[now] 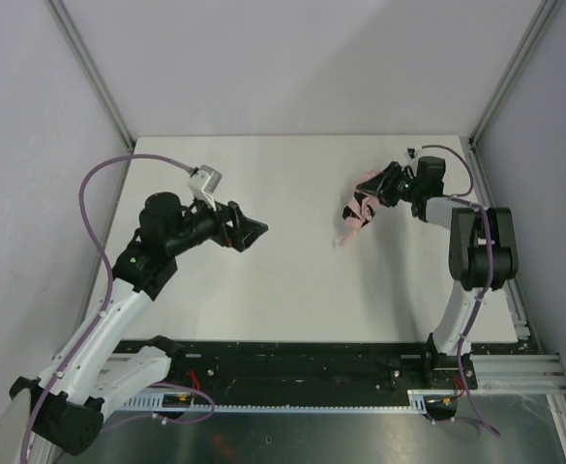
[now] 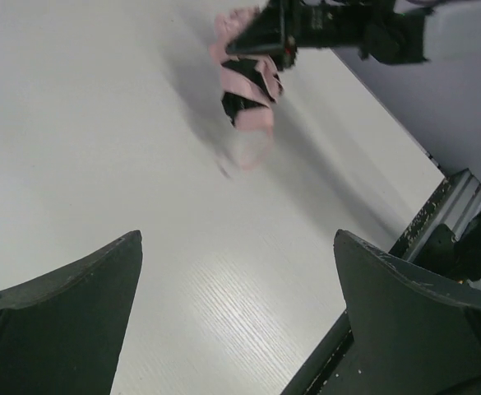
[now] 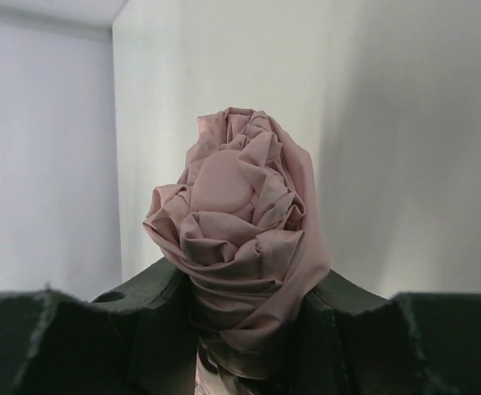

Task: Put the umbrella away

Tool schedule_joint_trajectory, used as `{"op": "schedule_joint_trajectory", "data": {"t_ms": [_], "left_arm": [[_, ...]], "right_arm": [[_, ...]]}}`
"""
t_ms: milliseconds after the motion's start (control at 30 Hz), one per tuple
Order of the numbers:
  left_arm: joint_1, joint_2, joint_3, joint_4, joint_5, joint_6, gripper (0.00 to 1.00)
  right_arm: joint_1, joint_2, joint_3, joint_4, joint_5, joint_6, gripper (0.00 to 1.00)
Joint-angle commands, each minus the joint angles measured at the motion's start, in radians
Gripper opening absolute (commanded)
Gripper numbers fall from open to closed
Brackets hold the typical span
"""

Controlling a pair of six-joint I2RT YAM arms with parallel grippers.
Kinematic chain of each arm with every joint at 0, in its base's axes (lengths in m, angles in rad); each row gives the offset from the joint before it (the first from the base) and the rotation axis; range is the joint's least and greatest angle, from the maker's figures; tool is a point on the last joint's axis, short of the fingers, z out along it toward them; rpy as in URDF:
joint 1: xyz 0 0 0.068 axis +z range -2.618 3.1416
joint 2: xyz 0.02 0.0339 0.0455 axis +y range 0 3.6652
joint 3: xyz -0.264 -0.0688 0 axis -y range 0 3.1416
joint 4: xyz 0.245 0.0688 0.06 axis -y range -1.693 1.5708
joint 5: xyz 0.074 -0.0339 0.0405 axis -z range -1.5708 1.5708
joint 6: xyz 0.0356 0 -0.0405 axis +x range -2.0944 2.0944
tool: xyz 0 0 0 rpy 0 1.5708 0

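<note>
1. Seen from above, the right gripper is closed around the umbrella, which is a small pink bundle over the far right part of the table. The left gripper is wide open and holds nothing. It is well apart from the bundle and points toward it. I judge that one arm alone carries the folded bundle, so the other is free to help. The lower pink end is blurred, and I cannot tell if it touches the table.

2. In the left wrist view, the left gripper has only bare table between its dark fingers. The umbrella hangs from the right gripper at the top edge, which cuts off the arm. There are dark parts between the folds, perhaps the strap or the shaft. This is hard to make out.

3. In the right wrist view, the right gripper presses the crumpled fabric of the umbrella from both sides, low on the bundle. The handle, shaft and strap are hidden. No place to store it is in view.
</note>
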Motion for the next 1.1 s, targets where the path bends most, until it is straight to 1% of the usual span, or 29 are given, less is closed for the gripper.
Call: {"op": "schedule_joint_trajectory", "data": {"t_ms": [0,67,133,167,267,300,333,367,400,433,500,600,700,800,900,1067], "left_arm": [[-0.049,-0.026,-0.02,0.034,-0.019,0.025,0.99],[-0.065,-0.032,-0.028,0.034,-0.007,0.02,0.99],[-0.073,-0.035,-0.032,0.035,0.01,0.007,0.99],[-0.074,-0.036,-0.033,0.035,0.022,0.0,0.99],[-0.075,-0.047,-0.035,0.035,0.046,-0.022,0.99],[-0.075,-0.052,-0.036,0.036,0.047,-0.029,1.0],[-0.076,-0.057,-0.038,0.036,0.045,-0.036,0.99],[-0.076,-0.063,-0.04,0.035,0.044,-0.041,0.99],[-0.076,-0.068,-0.042,0.036,0.044,-0.046,0.99],[-0.076,-0.073,-0.042,0.036,0.046,-0.051,0.99],[-0.076,-0.081,-0.043,0.036,0.048,-0.064,0.99],[-0.076,-0.091,-0.049,0.036,0.044,-0.082,0.99],[-0.076,-0.095,-0.068,0.038,0.024,-0.1,0.99],[-0.077,-0.1,-0.081,0.039,0.008,-0.124,0.99],[-0.077,-0.134,-0.083,0.05,-0.022,-0.153,0.99],[-0.077,-0.238,-0.084,0.078,-0.129,-0.178,0.99]], "right_arm": [[-0.077,0.155,0.172,0.145,-0.022,0.101,0.11],[-0.111,0.229,0.226,0.187,-0.014,0.141,0.12],[-0.132,0.296,0.302,0.148,0.005,0.129,0.15],[-0.138,0.321,0.336,0.105,0.024,0.108,0.18],[-0.148,0.372,0.441,-0.057,0.089,0.025,0.33],[-0.148,0.377,0.474,-0.142,0.137,-0.021,0.45],[-0.148,0.376,0.503,-0.207,0.188,-0.056,0.6],[-0.148,0.373,0.532,-0.286,0.23,-0.099,0.72],[-0.152,0.368,0.561,-0.358,0.263,-0.139,0.8],[-0.157,0.356,0.587,-0.442,0.296,-0.176,0.84],[-0.169,0.294,0.584,-0.545,0.373,-0.239,0.88],[-0.191,0.144,0.511,-0.653,0.521,-0.296,0.95],[-0.19,-0.044,0.386,-0.697,0.64,-0.329,0.98],[-0.139,-0.244,0.261,-0.718,0.739,-0.359,0.99],[0.005,-0.434,0.162,-0.741,0.828,-0.386,0.99],[0.378,-0.713,0.043,-0.771,1.036,-0.433,0.99]]}}
